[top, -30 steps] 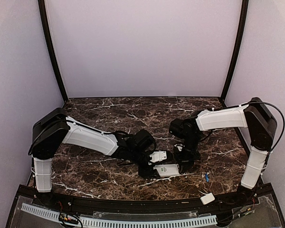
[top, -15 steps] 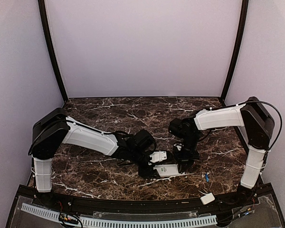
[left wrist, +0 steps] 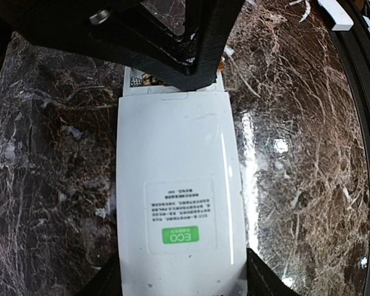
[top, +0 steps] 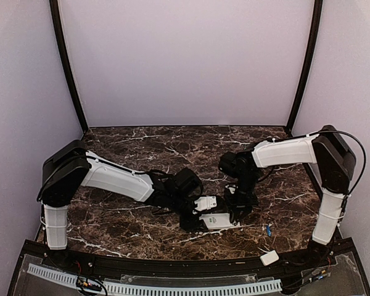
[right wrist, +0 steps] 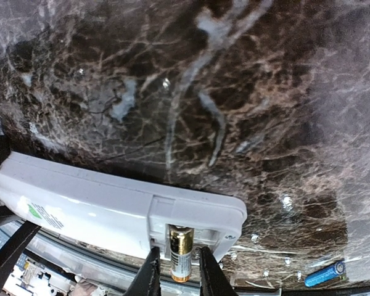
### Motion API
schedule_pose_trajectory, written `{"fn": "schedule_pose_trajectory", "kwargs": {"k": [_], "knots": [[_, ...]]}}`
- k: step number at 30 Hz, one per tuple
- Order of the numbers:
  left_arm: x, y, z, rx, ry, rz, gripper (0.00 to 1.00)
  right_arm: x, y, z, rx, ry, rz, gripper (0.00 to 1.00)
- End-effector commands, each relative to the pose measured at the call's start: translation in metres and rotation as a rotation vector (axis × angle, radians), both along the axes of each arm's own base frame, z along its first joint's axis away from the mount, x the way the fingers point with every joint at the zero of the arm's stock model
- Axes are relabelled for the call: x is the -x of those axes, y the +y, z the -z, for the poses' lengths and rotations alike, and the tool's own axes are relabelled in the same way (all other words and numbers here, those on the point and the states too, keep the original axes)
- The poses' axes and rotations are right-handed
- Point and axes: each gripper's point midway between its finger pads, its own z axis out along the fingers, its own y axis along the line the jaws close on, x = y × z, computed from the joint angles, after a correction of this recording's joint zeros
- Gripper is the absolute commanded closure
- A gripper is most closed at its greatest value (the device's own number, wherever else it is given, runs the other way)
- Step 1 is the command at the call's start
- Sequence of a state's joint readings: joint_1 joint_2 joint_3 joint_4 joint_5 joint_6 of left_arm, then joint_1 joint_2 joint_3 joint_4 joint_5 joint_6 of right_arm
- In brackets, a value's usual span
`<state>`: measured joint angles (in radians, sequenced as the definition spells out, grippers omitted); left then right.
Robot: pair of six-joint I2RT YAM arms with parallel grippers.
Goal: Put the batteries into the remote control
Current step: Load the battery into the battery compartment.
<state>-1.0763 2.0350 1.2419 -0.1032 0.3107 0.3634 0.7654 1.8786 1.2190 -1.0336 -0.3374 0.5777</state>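
The remote control (top: 217,220) lies back-up on the dark marble table (top: 142,148), low in the centre of the top view, with a green ECO label (left wrist: 180,234) on its white back. The left gripper (left wrist: 182,285) has it clamped across its width: in the left wrist view a black finger (left wrist: 108,282) presses each long edge at the bottom of the frame, jaws spread as wide as the body. At the remote's other end the compartment is uncovered, and a battery (right wrist: 180,251) with a gold-coloured end sits in it, at the lower centre of the right wrist view. The right gripper (right wrist: 179,254) stands over that end, its fingers (right wrist: 149,276) slightly parted, one on each side of the cell; whether they pinch it I cannot tell. A loose blue battery (right wrist: 325,273) lies on the marble at the lower right, apart from the remote, and a small white cover piece (top: 269,258) rests at the table's near edge.
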Motion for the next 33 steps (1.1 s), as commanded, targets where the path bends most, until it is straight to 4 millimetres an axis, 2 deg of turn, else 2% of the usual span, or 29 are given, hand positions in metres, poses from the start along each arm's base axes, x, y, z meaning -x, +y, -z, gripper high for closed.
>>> {"fn": "schedule_pose_trajectory", "kwargs": {"k": [1,8,18,26,33], "knots": [[0.029,0.054,0.065,-0.262,0.139,-0.019,0.89,-0.002,-0.002,-0.006,-0.003,-0.033,0.010,0.79],[0.029,0.054,0.065,-0.264,0.139,-0.018,0.89,-0.003,-0.005,-0.015,0.006,-0.051,0.017,0.76],[0.030,0.054,0.065,-0.264,0.139,-0.016,0.88,0.006,-0.016,-0.032,-0.003,-0.084,0.063,0.77],[0.030,0.054,0.065,-0.264,0.141,-0.016,0.88,0.020,-0.008,-0.022,-0.114,-0.065,0.158,0.86],[0.029,0.054,0.066,-0.265,0.140,-0.017,0.88,0.024,-0.011,-0.009,-0.108,-0.054,0.168,0.90]]}}
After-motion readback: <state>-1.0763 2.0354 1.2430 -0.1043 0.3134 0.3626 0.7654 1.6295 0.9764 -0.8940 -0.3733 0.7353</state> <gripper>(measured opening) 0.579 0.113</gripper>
